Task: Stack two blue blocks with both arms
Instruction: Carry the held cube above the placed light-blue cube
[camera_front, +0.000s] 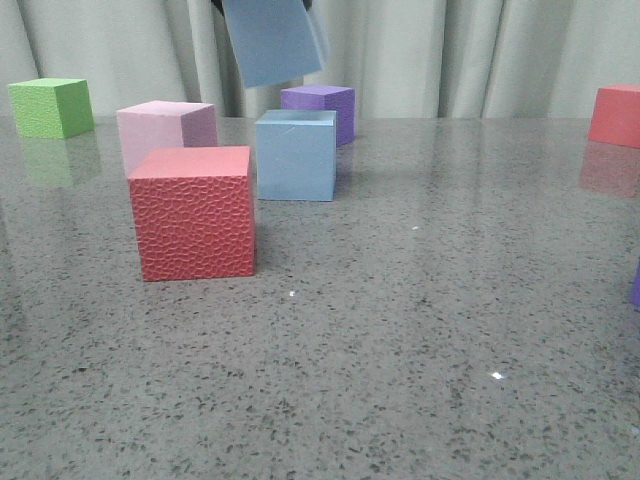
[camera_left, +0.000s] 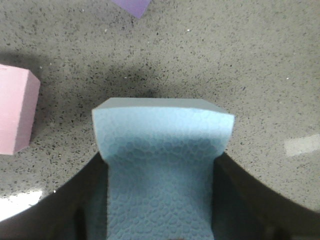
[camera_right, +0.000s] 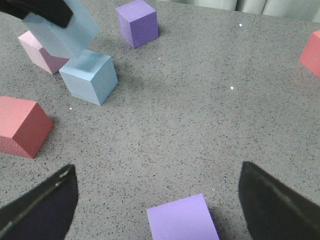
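One pale blue block (camera_front: 272, 40) hangs tilted in the air, above and slightly left of the second blue block (camera_front: 295, 155), which rests on the table. My left gripper (camera_left: 160, 200) is shut on the raised block (camera_left: 160, 160), with a black finger pressed against each side. From the right wrist view, the lifted block (camera_right: 62, 32) sits above and just beyond the resting one (camera_right: 90, 77). My right gripper (camera_right: 157, 172) is open and holds nothing. It hovers high over a light purple cube (camera_right: 182, 219), well away from both blue blocks.
A red cube (camera_front: 193, 212) stands in front of and left of the resting blue block, with a pink cube (camera_front: 165, 130) behind it. A darker purple cube (camera_front: 320, 108) sits behind the blue block. A green cube (camera_front: 50, 107) is far left and another red cube (camera_front: 615, 115) far right.
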